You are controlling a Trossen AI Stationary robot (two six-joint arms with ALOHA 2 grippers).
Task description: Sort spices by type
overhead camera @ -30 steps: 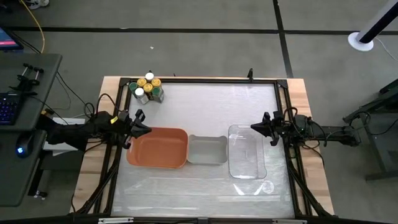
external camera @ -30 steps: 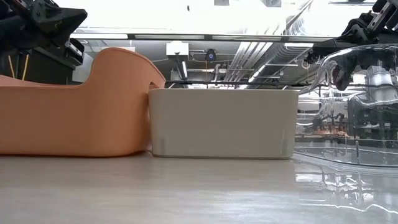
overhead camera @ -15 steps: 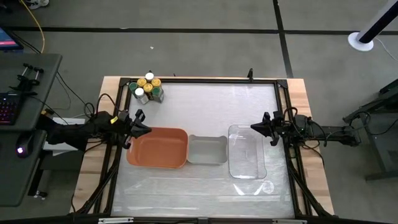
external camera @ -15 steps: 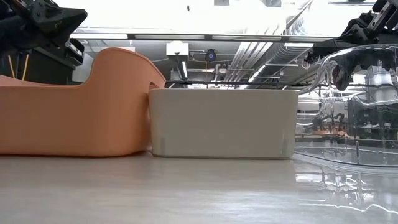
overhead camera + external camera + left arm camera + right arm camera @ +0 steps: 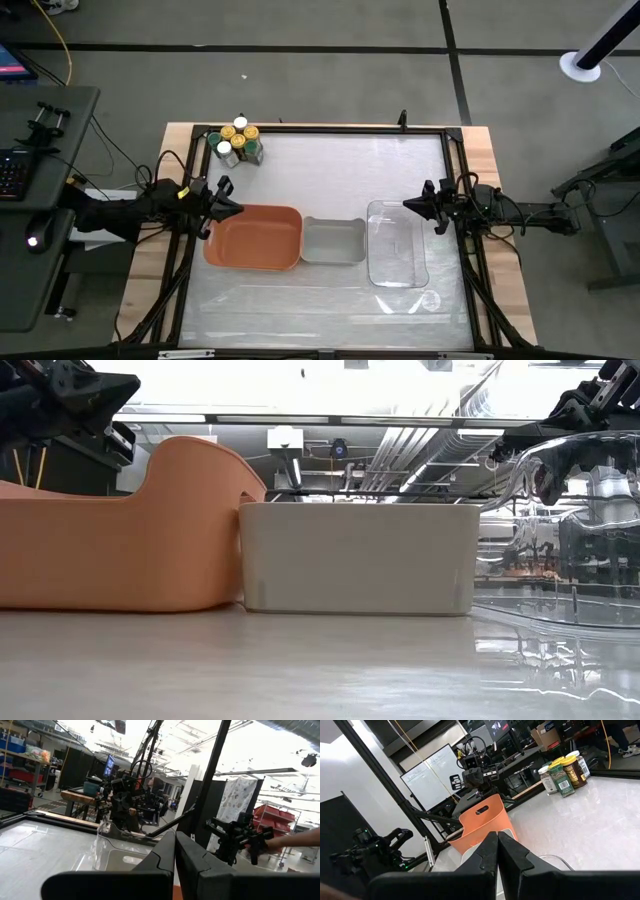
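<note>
High view showed no sorting begun: the spices (image 5: 238, 142) were bunched at the far left corner of the table (image 5: 330, 170), well apart from the orange tray (image 5: 255, 238), grey tray (image 5: 333, 241) and clear tray (image 5: 397, 243). The left gripper (image 5: 226, 197) and right gripper (image 5: 412, 204) were held clenched and empty at opposite edges. A reach to the jars, probably by the right arm, was called for next.
</note>
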